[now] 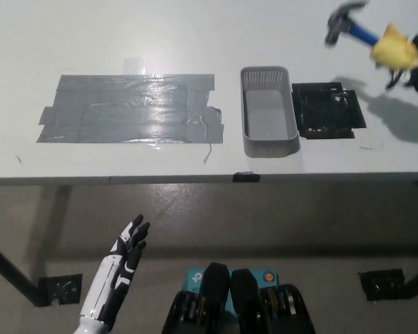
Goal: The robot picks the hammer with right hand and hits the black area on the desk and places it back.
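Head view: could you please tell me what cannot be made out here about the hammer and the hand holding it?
- Right hand: cut off by the right edge; its grip hides behind the yellow handle.
- Hammer: head motion-blurred, so its shape is unclear.
- Black area: surface marks too small to read.
- Left hand: forearm cut off by the bottom edge.

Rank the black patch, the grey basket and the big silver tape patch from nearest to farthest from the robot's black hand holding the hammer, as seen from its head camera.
From the right hand, at the upper right:
1. Black patch, on the desk's right.
2. Grey basket, just left of that patch.
3. Silver tape patch, on the desk's left.
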Robot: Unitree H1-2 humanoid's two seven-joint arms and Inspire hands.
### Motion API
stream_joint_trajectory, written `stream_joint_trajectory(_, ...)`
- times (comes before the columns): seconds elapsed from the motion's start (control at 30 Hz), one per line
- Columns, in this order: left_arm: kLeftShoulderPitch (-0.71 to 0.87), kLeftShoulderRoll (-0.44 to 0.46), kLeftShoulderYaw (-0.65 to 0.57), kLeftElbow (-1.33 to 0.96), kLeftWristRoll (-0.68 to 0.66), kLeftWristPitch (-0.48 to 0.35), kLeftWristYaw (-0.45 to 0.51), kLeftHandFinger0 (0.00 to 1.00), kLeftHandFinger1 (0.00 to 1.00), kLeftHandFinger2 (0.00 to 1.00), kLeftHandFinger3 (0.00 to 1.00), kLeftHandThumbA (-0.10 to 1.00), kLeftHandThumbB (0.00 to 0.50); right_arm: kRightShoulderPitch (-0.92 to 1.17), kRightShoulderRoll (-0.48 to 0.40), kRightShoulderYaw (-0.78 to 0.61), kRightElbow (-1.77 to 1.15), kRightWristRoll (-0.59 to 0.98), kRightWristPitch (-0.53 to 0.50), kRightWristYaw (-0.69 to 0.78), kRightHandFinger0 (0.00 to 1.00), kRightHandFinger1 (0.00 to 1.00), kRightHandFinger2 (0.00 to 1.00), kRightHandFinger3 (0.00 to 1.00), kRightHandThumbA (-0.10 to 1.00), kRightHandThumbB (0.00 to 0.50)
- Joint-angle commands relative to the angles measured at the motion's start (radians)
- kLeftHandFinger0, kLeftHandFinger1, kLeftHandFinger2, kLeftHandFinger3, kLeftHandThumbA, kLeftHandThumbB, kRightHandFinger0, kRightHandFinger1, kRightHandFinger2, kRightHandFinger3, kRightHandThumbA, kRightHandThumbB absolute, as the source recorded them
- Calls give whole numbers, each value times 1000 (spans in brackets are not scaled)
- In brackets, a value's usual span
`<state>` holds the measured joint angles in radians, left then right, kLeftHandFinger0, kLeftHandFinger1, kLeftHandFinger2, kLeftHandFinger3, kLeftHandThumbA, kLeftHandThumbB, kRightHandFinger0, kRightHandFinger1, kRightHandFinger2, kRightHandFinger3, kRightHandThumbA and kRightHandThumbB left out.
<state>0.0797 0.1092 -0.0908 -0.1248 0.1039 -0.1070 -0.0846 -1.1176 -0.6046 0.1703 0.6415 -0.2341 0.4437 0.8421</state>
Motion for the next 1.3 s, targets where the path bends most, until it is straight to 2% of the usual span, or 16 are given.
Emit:
stream_joint_trajectory(0.0, -16, 6, 11, -10, -11, -22, 0, 1000, 1000, 1000, 1000, 944, 0, -140, -65, -81, -29, 56, 26, -15, 204, 646, 965, 736, -100, 142)
stream_joint_trajectory(0.07, -17, 6, 10, -8, -9, -22, 0, 1000, 1000, 1000, 1000, 947, 0, -141, -66, -92, -36, 47, 26, -14, 197, 653, 975, 513, -100, 144)
stream_joint_trajectory(0.13, -14, 10, 13, -14, -13, -18, -2, 1000, 1000, 1000, 1000, 940, 0, -108, -64, -61, -37, 44, 26, -6, 209, 614, 881, 698, -100, 132)
stream_joint_trajectory(0.27, -8, 12, 13, -17, -5, -13, -2, 1000, 1000, 1000, 1000, 957, 8, -57, -36, -30, -39, 34, 22, -5, 162, 598, 880, 990, -100, 74)
stream_joint_trajectory(0.67, -9, 12, 13, -19, -8, -20, -2, 1000, 1000, 1000, 1000, 951, 0, 95, 34, 238, 124, -130, -139, -106, 129, 673, 1000, 973, -100, 148)
stream_joint_trajectory(0.7, -7, 11, 15, -26, -4, -19, 1, 1000, 1000, 1000, 1000, 952, 4, 144, 81, 336, 205, -212, -153, -126, 333, 751, 1000, 1000, -100, 145)
stream_joint_trajectory(0.73, -8, 11, 15, -27, -4, -18, 0, 1000, 1000, 1000, 1000, 953, 1, 147, 80, 356, 208, -223, -161, -130, 343, 692, 974, 1000, -100, 126)
stream_joint_trajectory(0.8, -10, 10, 13, -26, -6, -21, -2, 1000, 1000, 1000, 1000, 952, 0, 159, 85, 403, 219, -239, -177, -137, 119, 395, 588, 1000, -100, 125)
stream_joint_trajectory(0.87, -10, 10, 13, -26, -6, -21, -2, 1000, 1000, 1000, 1000, 952, 0, 156, 84, 413, 225, -233, -181, -143, 12, 283, 441, 1000, -100, 124)
stream_joint_trajectory(0.9, -13, 9, 14, -26, -8, -21, -2, 1000, 1000, 1000, 1000, 951, 18, 153, 92, 424, 239, -237, -178, -142, 0, 132, 288, 1000, -100, 134)
stream_joint_trajectory(1.0, -14, 10, 14, -26, -9, -20, -3, 1000, 1000, 1000, 1000, 952, 17, 145, 95, 427, 251, -237, -182, -146, 0, 127, 284, 1000, -100, 133)
stream_joint_trajectory(1.03, -15, 11, 15, -26, -1, -26, 1, 1000, 1000, 1000, 1000, 956, 9, 133, 86, 388, 227, -210, -141, -155, 0, 201, 315, 1000, -100, 122)
stream_joint_trajectory(1.07, -17, 11, 15, -28, -1, -23, 1, 1000, 1000, 1000, 1000, 958, 6, 123, 82, 390, 231, -216, -151, -159, 76, 359, 432, 868, -100, 122)
stream_joint_trajectory(1.1, -17, 11, 15, -29, 0, -22, 1, 1000, 1000, 1000, 1000, 959, 6, 115, 79, 389, 235, -218, -159, -161, 97, 424, 472, 855, -100, 118)
stream_joint_trajectory(1.23, -18, 11, 16, -29, 1, -23, 1, 1000, 1000, 1000, 1000, 964, 5, 109, 78, 383, 242, -218, -168, -165, 79, 537, 724, 862, -100, 120)
stream_joint_trajectory(1.27, -17, 12, 16, -32, -1, -19, -1, 1000, 1000, 1000, 1000, 965, 10, 88, 65, 361, 237, -199, -183, -164, 10, 538, 803, 429, -100, 112)
